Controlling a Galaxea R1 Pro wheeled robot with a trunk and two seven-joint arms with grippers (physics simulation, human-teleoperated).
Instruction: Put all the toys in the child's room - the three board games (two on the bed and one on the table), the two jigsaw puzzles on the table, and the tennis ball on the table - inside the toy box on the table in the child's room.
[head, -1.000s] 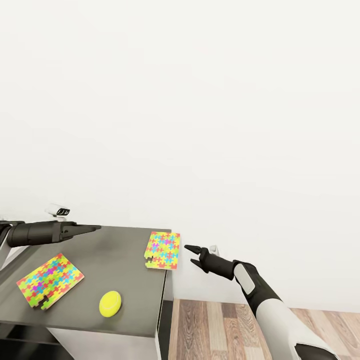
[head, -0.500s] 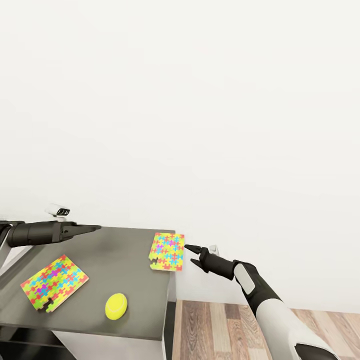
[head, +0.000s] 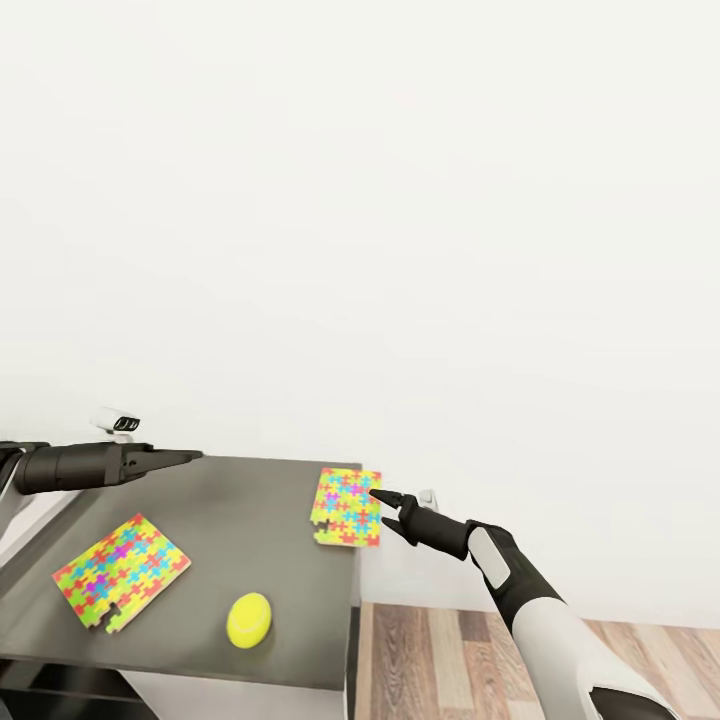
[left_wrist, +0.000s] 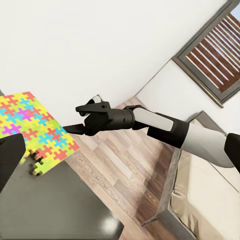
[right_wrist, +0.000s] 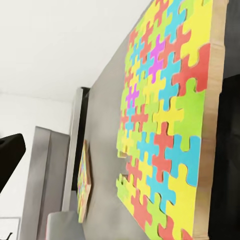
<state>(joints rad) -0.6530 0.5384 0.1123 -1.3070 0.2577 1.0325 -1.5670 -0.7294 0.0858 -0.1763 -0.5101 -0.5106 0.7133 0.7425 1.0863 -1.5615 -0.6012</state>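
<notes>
Right hand: my right hand (head: 385, 508) is wide open, holding nothing, tips at the edge of the far puzzle (head: 347, 507) so I can pick it up.
Far puzzle: flat on the desk (head: 240, 510) corner, hanging over a bit.
Left hand: my left hand (head: 185, 457) waits above the desk; I cannot tell its gap.
Near puzzle: flat (head: 121, 571), beside the tennis ball (head: 248, 619).
Writing: none to read.

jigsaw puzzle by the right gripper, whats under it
The jigsaw puzzle lies flat on the table, its edge overhanging above the wood floor. Whatever sits directly beneath the sheet is covered.
</notes>
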